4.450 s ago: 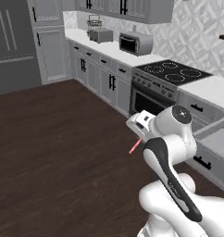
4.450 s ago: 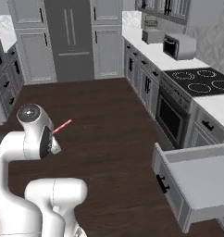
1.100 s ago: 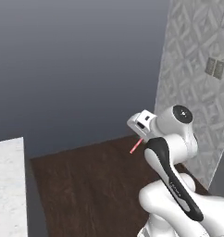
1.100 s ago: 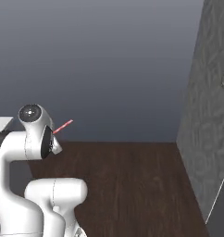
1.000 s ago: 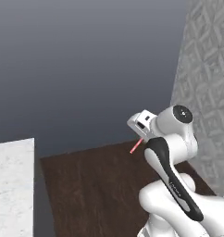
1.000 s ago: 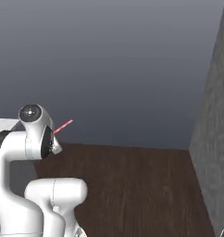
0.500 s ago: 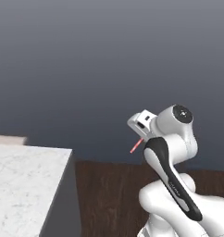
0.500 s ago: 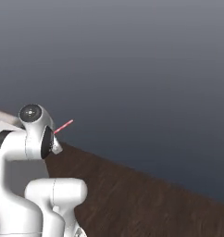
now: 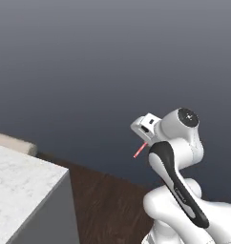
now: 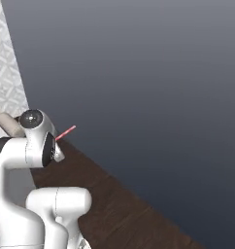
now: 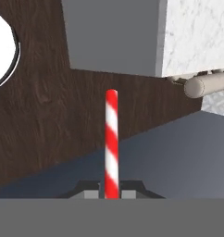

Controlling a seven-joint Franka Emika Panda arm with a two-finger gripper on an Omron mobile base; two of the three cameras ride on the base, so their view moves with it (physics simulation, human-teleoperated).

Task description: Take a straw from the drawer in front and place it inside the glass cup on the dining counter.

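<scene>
Straw [image 11: 111, 143] — red-and-white striped, thin, surely feather-light and easily bent or slipped — pinched at its lower end by clenched gripper [image 11: 111, 194], pointing to 12 o'clock in hand view. Best held low, gently. Dining counter [image 11: 197, 32] at 1 o'clock — wooden floor [image 11: 44, 115] beneath.

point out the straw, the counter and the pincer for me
straw [image 11: 111, 139], hand view, middle of the striped shaft
counter [image 9: 17, 183], left base view, bare marble top
pincer [image 11: 112, 193], hand view, between the fingertips, shut on the straw's lower end
</scene>
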